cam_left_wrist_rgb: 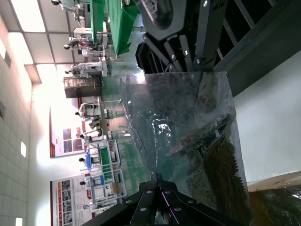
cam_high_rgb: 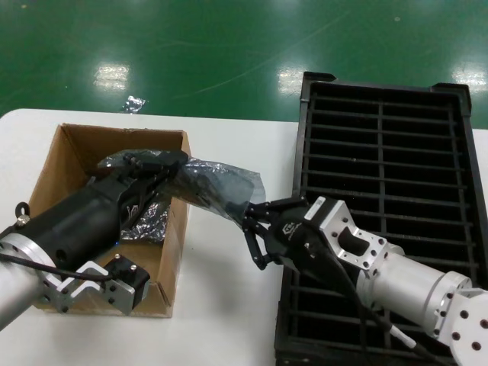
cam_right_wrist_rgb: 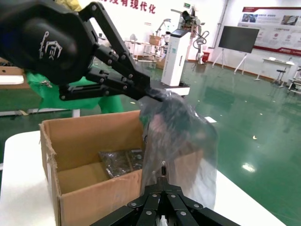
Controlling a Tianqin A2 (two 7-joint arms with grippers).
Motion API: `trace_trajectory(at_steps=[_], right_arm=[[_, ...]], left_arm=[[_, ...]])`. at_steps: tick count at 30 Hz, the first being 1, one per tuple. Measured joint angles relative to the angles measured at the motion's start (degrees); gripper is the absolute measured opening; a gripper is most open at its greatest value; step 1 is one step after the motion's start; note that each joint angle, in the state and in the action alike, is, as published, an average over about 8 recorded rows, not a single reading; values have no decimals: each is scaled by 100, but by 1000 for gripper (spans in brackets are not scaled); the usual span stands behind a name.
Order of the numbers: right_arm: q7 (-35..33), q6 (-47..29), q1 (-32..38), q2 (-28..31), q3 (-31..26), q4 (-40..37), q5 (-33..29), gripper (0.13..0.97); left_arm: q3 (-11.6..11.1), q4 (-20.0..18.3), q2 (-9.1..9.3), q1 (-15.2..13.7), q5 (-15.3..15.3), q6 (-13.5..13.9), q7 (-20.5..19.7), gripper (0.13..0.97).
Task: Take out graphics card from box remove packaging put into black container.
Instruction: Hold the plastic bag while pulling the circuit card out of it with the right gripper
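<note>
Presently, the crinkly silver-grey translucent anti-static bag (cam_high_rgb: 217,185) hangs stretched in the air between the two pincers, above the gap that separates the brown corrugated cardboard box (cam_high_rgb: 177,252) from the large black slotted plastic tray (cam_high_rgb: 381,152), with no graphics card visible inside it. The left pincer (cam_high_rgb: 169,162), reaching over the box rim, is closed on one end of the bag; the right pincer (cam_high_rgb: 250,217), low over the white worktop (cam_high_rgb: 229,320) beside the tray, is pinched shut on the opposite edge. Judged from this arrangement, the chief risk is that both grips appear to hold film only: if the arms pull apart, the thin plastic may slip from a pincer or tear. Both arms extend forward and converge inward, wrists angled toward each other, left slightly higher than right. Another crinkly bagged item (cam_right_wrist_rgb: 120,162) lies on the box floor.
</note>
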Motion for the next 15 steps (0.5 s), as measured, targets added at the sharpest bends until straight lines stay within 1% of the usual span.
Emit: trace_trajectory(at_steps=[7,15], right_arm=[[243,-221,-80,-354,306,108,-560,131],[186,-397,-145,-558,494,144,-736,130]], left_arm=[[0,0,0,0,0,0,0,139],[0,0,0,0,0,0,0,139]])
